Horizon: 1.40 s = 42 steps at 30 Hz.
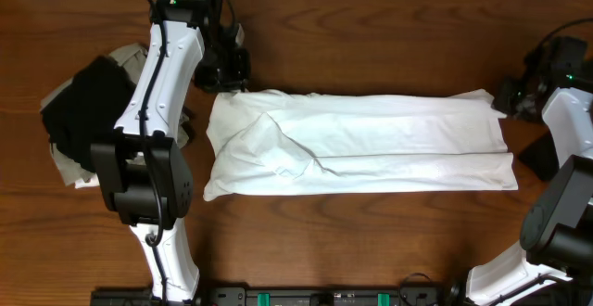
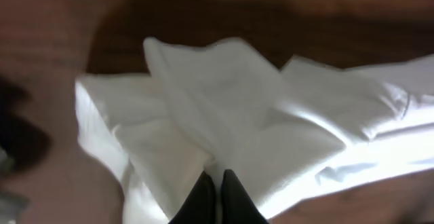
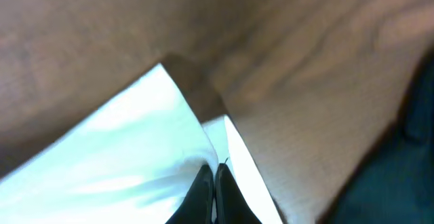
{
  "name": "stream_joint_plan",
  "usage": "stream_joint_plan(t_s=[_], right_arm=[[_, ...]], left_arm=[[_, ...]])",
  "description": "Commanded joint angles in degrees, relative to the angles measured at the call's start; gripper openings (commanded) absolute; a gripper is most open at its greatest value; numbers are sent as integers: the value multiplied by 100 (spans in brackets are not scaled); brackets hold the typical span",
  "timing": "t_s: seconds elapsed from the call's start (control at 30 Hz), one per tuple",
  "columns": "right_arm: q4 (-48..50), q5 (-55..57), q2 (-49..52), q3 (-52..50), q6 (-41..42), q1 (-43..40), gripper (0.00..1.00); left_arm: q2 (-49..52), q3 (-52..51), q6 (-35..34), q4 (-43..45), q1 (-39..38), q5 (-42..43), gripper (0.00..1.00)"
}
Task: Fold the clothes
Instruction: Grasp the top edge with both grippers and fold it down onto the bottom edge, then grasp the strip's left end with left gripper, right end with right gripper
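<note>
The white T-shirt (image 1: 371, 144) lies folded into a long band across the middle of the table, with a sleeve flap turned over near its left end. Its green-and-blue print is hidden. My left gripper (image 1: 225, 76) is at the shirt's far left corner; in the left wrist view the jaws (image 2: 217, 178) are shut on a pinch of the white cloth (image 2: 230, 108). My right gripper (image 1: 508, 100) is at the far right corner; in the right wrist view the jaws (image 3: 213, 171) are shut on the shirt's edge (image 3: 135, 149).
A black garment (image 1: 88, 102) lies on a pale khaki one (image 1: 74, 169) at the left, beside the left arm. A dark navy garment (image 1: 539, 158) lies at the right edge and shows in the right wrist view (image 3: 400, 176). Bare wooden table (image 1: 371, 241) runs along the front.
</note>
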Motion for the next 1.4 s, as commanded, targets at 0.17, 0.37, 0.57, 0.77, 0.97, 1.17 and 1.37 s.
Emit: stream_joint_plan(t_s=[0.17, 0.37, 0.57, 0.77, 0.97, 1.17, 1.37], right_arm=[[-518, 151, -98, 72, 50, -232, 1], [-765, 151, -98, 72, 50, -232, 1], [-1097, 240, -96, 72, 50, -232, 1], [-1419, 664, -96, 70, 50, -232, 1], [-1484, 1054, -96, 70, 50, -232, 1], [-1547, 1047, -94, -22, 50, -232, 1], [-1467, 1045, -94, -251, 52, -232, 11]], left_arm=[[-133, 63, -52, -804, 37, -22, 6], [-133, -188, -52, -1244, 37, -20, 6], [-133, -673, -52, -1255, 35, -22, 6], [-133, -1255, -55, -1145, 35, -20, 6], [-133, -1681, -79, -1062, 35, -15, 6], [-133, -1714, -79, -1038, 33, -15, 6], [-133, -1718, -76, -1045, -94, -15, 6]])
